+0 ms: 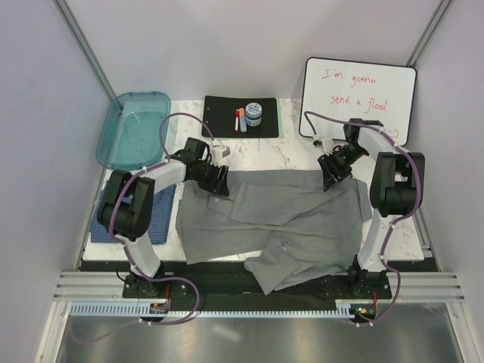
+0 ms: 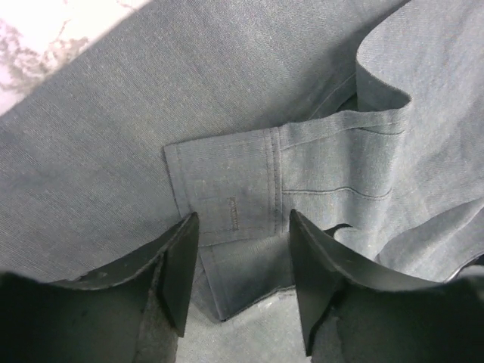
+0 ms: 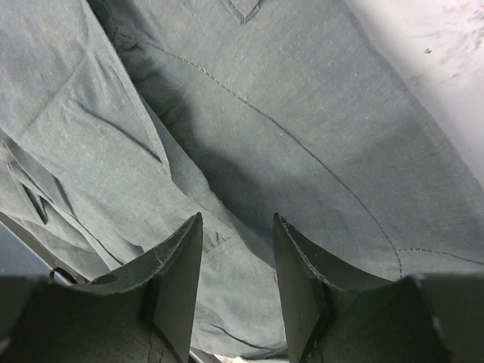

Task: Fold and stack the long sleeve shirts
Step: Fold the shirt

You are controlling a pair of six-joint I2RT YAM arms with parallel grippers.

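My left gripper (image 2: 242, 283) has its two black fingers (image 2: 178, 272) standing wide apart. Nothing is pinched between them. Just under the gap lies a sleeve cuff (image 2: 227, 189), flat on the cloth. The cuff belongs to the grey shirt (image 1: 280, 219).

My right gripper (image 3: 238, 283) has its fingers (image 3: 181, 280) apart too, not quite so wide. I see only grey cloth with a stitched seam below the gap, and I see no cloth caught in it.

From the top camera, the left gripper is over the far left corner of the grey shirt, and the right gripper is over its far right corner. The grey shirt lies spread across the middle of the table (image 1: 295, 147), and one part hangs over the near edge.

The blue shirt (image 1: 161, 219) lies at the left side of the table, partly hidden under my left arm, just beside the grey one.

Farther back there is a teal tray (image 1: 106, 140) on the left, a black mat (image 1: 223, 113) with a small jar (image 1: 253, 114) on it, and a whiteboard (image 1: 355, 76) with red writing on the right.
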